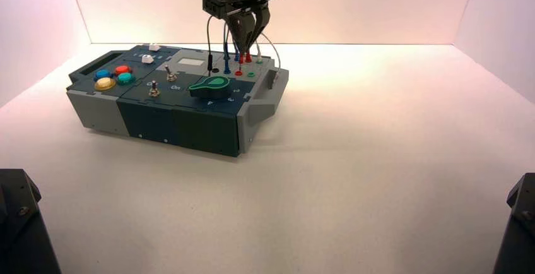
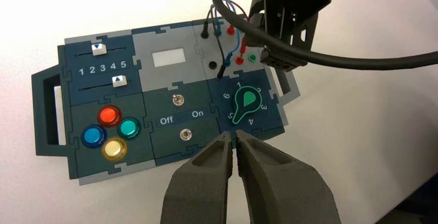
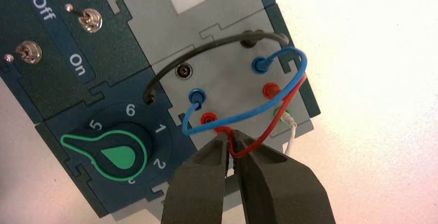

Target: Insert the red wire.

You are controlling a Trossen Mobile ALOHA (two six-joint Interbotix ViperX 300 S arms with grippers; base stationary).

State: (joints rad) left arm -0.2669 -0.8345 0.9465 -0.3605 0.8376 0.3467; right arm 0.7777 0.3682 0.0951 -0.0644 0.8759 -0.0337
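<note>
The red wire (image 3: 279, 111) loops over the socket panel of the box (image 1: 189, 122). One red plug (image 3: 269, 90) sits in the far red socket. The other plug (image 3: 208, 118) stands at the near red socket; I cannot tell how deep it sits. My right gripper (image 3: 231, 137) is shut on the red wire just behind that plug. In the high view the right gripper (image 1: 248, 45) hangs over the sockets at the box's back right. My left gripper (image 2: 232, 140) is shut and empty, high above the box's front edge, out of the high view.
A blue wire (image 3: 243, 115) is plugged at both ends and crosses under the red one. A black wire (image 3: 206, 46) has one end loose by the green knob (image 3: 116, 154). A white lead (image 3: 290, 136) hangs off the box's side. Toggle switches, sliders and coloured buttons (image 2: 109, 131) lie to the left.
</note>
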